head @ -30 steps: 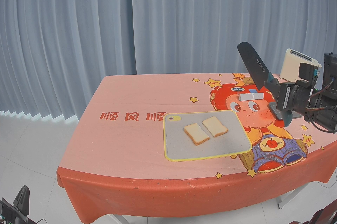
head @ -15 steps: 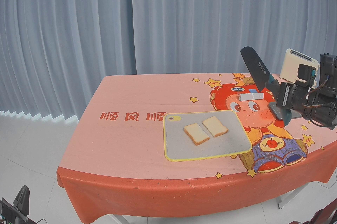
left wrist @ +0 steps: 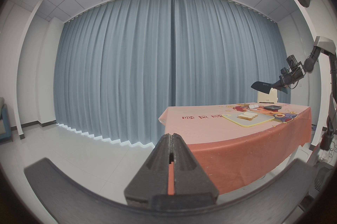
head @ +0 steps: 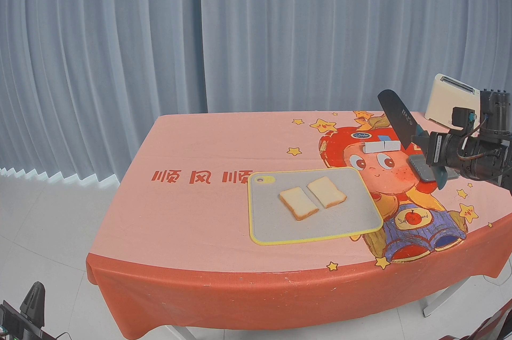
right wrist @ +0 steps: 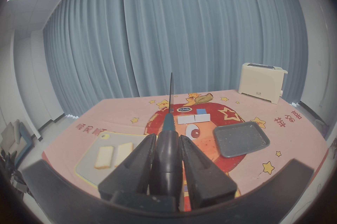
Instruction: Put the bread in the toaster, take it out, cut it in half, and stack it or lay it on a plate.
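The right tool [right wrist: 167,138] is up in the air over the far right part of the surface [head: 202,218]. Its two fingers are squeezed around the dark handle of a knife [head: 399,117]. The black blade sticks out from the tool and points up and away to the left, with its tip higher than the tool. Right under the tool sits a dark grey tray [right wrist: 241,138], flat on the surface. Past the tool, at the far edge of the surface, stands the cream toaster [head: 445,101]. Just to the left of the tool, lower down, lies a small white block [head: 381,146] with a little blue block [head: 384,138] touching its far side. Farther to the left of the tool, and closer to the robot, lies a grey cutting board [head: 320,226] with a yellow rim. The bread is on this board in two pieces, well apart from the knife. One half [head: 298,203] and the other half [head: 326,192] lie flat, side by side, with a thin gap between them. The left tool [left wrist: 171,140] is low down and well away from the surface, with the floor under it. Its fingers are pressed together with nothing between them. The surface, the board and the bread are far out in front of this tool.
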You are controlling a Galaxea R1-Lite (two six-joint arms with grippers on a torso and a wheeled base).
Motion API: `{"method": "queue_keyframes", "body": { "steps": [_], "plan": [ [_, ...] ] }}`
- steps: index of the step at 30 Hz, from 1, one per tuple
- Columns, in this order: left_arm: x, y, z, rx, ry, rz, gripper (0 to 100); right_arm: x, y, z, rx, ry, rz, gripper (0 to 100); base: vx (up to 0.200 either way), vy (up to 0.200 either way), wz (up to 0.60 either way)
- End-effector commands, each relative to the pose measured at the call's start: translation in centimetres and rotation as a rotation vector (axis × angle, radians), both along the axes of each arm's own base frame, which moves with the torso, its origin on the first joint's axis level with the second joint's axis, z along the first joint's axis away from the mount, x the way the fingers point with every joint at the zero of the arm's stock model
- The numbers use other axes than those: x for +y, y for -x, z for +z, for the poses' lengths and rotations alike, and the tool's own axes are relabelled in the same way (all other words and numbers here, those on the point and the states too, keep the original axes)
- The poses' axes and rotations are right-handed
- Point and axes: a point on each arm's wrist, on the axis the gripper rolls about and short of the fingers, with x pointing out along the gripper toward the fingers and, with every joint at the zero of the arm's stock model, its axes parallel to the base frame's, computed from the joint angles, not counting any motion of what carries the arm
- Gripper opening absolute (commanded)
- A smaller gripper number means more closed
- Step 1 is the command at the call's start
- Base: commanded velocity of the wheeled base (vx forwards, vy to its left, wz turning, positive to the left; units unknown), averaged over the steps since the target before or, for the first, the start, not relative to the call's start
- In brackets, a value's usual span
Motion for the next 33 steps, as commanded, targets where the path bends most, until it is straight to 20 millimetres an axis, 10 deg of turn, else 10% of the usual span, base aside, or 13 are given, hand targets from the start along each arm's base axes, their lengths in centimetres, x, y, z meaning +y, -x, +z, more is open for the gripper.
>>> {"method": "queue_keyframes", "body": {
  "steps": [1, 33],
  "plan": [
    [0.0, -0.1, -0.5, 0.015, 0.000, 0.000, 0, -0.7, -1.3, -1.9, 0.064, 0.032, -0.022, 0, 0.000, 0.000, 0.00],
    [0.0, -0.1, -0.5, 0.015, 0.000, 0.000, 0, -2.8, -4.6, -5.7, 0.149, 0.073, -0.082, 0, 0.000, 0.000, 0.00]
  ]
}}
